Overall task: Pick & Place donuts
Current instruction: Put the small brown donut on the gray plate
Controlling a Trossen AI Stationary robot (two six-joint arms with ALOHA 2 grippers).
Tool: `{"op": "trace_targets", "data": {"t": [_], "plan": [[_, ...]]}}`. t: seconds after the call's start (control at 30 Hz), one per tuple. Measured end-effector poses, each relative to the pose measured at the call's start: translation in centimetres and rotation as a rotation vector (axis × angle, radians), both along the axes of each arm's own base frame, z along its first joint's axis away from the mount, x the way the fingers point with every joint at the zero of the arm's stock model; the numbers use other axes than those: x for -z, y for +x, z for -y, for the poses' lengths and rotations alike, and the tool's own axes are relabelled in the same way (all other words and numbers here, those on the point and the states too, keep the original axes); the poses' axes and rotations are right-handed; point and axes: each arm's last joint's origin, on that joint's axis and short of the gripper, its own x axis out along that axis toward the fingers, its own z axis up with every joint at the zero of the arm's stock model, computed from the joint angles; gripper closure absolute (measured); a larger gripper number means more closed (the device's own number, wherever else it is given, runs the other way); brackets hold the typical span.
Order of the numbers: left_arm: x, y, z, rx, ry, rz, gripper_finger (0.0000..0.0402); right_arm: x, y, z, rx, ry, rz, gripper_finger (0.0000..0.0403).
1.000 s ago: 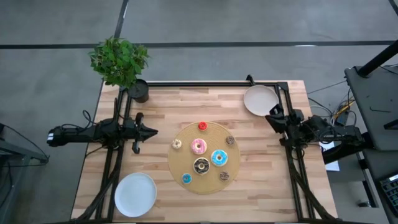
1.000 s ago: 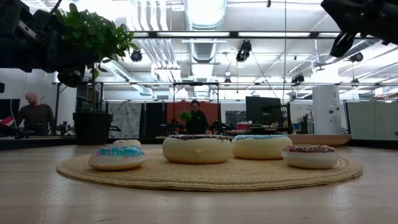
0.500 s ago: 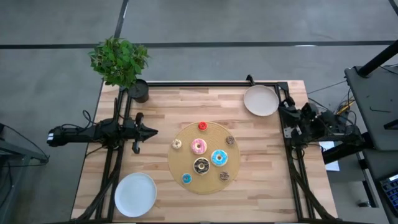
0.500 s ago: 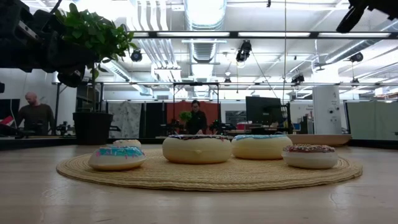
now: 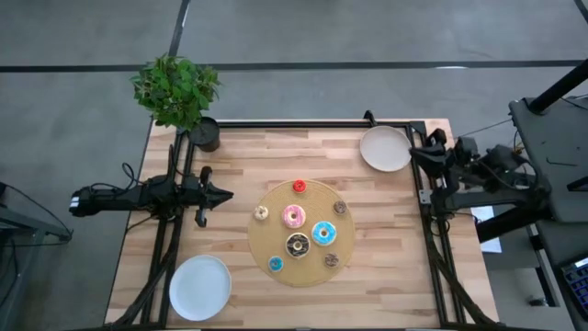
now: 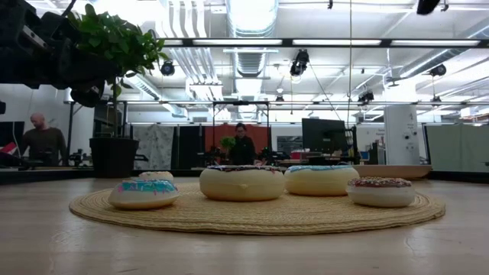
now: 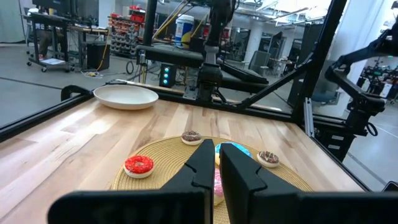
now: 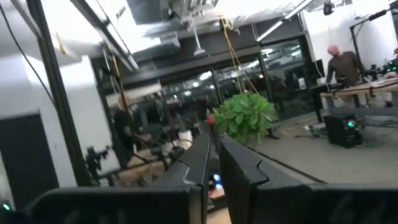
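Several toy donuts lie flat on a round tan mat (image 5: 297, 232) in the middle of the table: red (image 5: 299, 187), cream (image 5: 262, 213), pink (image 5: 294, 217), light blue (image 5: 322, 233), chocolate (image 5: 298, 245), plus tinier ones (image 5: 276, 265). In the low view the chocolate one (image 6: 241, 182) and the light blue one (image 6: 321, 180) stand out. My left gripper (image 5: 227, 194) hovers left of the mat, shut, pointing at the donuts (image 7: 138, 164). My right gripper (image 5: 418, 154) is raised at the table's right edge beside a white plate, shut, and tipped up toward the room (image 8: 214, 152).
One white plate (image 5: 385, 148) sits at the far right corner, another (image 5: 199, 286) at the near left. A potted plant (image 5: 177, 92) stands at the far left corner. Black frame rails (image 5: 432, 230) run along both sides. People stand in the room behind the table.
My right gripper has drawn back toward the table's right and far edge, risen and tipped upward, climbing almost out of the low view's top. The donuts and my left arm have kept still.
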Motion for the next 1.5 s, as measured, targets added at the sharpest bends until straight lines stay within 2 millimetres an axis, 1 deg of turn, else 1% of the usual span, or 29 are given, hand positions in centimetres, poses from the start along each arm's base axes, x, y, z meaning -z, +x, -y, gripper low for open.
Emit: {"op": "trace_targets", "data": {"t": [0.2,0.43,0.8,1.03,1.13,1.27,1.4,1.5], "plan": [[0.0,0.0,0.0,0.000,0.000,0.000,0.0401,-3.2,1.5,0.0,0.017,-0.060,-0.066,0.0374],[0.0,0.0,0.0,0.000,0.000,0.000,0.0401,-6.3,3.3,-0.1,0.015,-0.066,-0.135,0.0374],[0.0,0.0,0.0,0.000,0.000,0.000,0.0401,-10.3,5.9,-0.2,0.013,-0.100,-0.329,0.0374],[0.0,0.0,0.0,0.000,0.000,0.000,0.0401,-12.7,7.7,-0.3,0.028,-0.190,-0.363,0.0374],[0.0,0.0,0.0,0.000,0.000,0.000,0.0401,-13.4,8.4,-0.3,0.035,-0.228,-0.366,0.0374],[0.0,0.0,0.0,0.000,0.000,0.000,0.0401,-13.8,9.5,-0.3,0.040,-0.267,-0.383,0.0374],[0.0,0.0,0.0,0.000,0.000,0.000,0.0401,-14.0,10.5,-0.3,0.041,-0.282,-0.399,0.0374],[0.0,0.0,0.0,0.000,0.000,0.000,0.0401,-13.7,11.4,-0.3,0.042,-0.284,-0.420,0.0374]]}}
